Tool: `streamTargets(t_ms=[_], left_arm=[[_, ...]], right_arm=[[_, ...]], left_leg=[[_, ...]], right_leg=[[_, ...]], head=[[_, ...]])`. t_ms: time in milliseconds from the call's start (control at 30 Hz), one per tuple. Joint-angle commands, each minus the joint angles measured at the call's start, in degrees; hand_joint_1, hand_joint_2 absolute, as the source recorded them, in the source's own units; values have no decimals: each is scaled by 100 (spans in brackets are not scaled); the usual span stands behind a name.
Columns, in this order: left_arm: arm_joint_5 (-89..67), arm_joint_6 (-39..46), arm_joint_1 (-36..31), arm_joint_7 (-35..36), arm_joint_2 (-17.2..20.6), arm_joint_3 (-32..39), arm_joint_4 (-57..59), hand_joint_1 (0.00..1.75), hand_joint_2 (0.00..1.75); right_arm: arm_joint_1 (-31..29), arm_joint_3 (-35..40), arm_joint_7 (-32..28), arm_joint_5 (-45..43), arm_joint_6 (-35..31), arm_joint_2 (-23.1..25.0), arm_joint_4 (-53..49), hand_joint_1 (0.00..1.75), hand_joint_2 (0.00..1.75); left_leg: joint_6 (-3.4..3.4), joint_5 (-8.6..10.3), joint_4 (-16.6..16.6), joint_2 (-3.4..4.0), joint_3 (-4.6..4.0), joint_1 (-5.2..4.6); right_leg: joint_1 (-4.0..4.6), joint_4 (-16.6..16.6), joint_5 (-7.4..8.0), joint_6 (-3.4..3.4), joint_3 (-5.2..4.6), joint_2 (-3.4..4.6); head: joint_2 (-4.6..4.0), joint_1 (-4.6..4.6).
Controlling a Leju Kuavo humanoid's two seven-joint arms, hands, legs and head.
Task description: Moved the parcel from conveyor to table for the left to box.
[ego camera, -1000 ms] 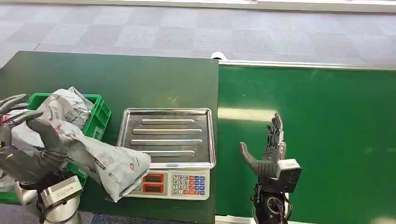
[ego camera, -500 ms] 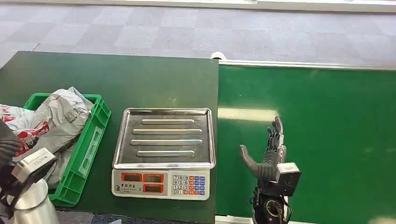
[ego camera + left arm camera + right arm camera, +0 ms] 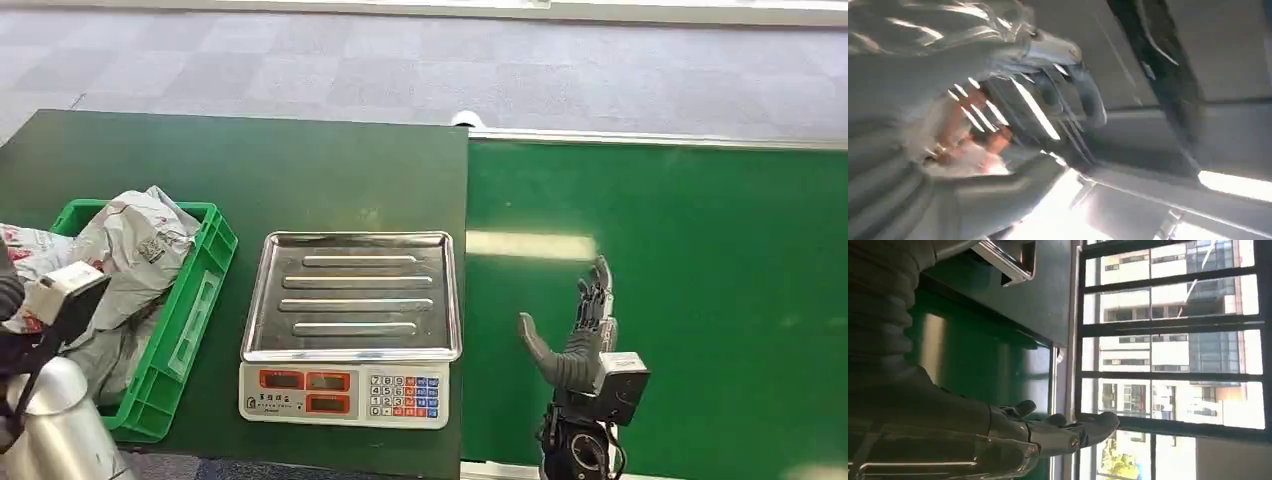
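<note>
Parcels (image 3: 135, 255) in grey wrap lie heaped in the green crate (image 3: 205, 275), which sits on the dark table (image 3: 250, 170) just left of the scale (image 3: 352, 325). A second ago the left hand held one grey parcel out over the crate's near corner, its end overlapping the scale's display panel; that parcel has since gone from there, and the scale's steel tray now stands bare. The left arm has drawn back toward the crate's near-left side, so the head view shows its wrist housing (image 3: 62, 290) and silver forearm. The left wrist view is badly smeared: the left hand (image 3: 1013, 95) seems to lie against crinkled grey wrap with red print, but whether its fingers grip anything cannot be told. Right of the scale, over the green conveyor belt (image 3: 700, 300), the right hand (image 3: 580, 335) stands upright with fingers spread, thumb out toward the scale, holding nothing; it has barely shifted since the earlier frames.
</note>
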Motion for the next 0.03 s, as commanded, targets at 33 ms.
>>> streamTargets(t_ms=[33], left_arm=[[5135,-1008,1135,-148,1138,-2972,1108,0,175]], right_arm=[[-315,-249,35,213,382,41,264,0,175]], left_leg=[[12,11,-14,-26,8,-5]], right_leg=[[-2,-12,1,-6,16,-30]], head=[[0,2]])
